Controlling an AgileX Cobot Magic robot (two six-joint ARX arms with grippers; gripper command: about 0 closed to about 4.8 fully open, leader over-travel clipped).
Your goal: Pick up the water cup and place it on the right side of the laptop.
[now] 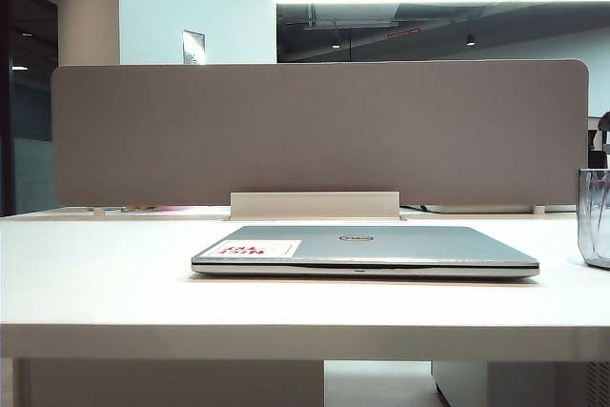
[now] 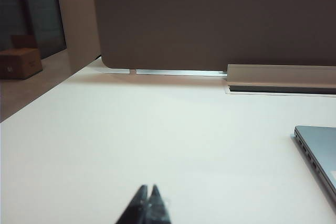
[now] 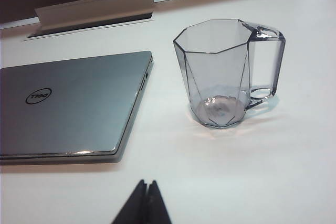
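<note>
- The surface is a pale white desk filling the lower half of the exterior view, with a grey divider panel standing across the middle of the frame behind it.
- The laptop lies shut and flat at the centre of the exterior view, lid up, round dark logo showing and a white sticker with red print on its left part.
- The water cup stands upright at the far right edge of the exterior view, cut off by the frame; in the right wrist view it sits right of centre, apart from the laptop's edge, handle turned away from the laptop.
- The cup looks like thick, faceted glass, so likely stiff, fairly heavy for its size, smooth and breakable. The squared loop handle or the rim wall seems the best hold, since the slick facets could slip; whether it is quite empty is hard to tell through the tint.
- The right claw shows at the bottom centre of its wrist view, tips pressed together, holding nothing, short of the cup.
- The left claw shows at the bottom centre of its view, likewise closed and empty, over bare surface with only the laptop's corner at the right edge.
</note>
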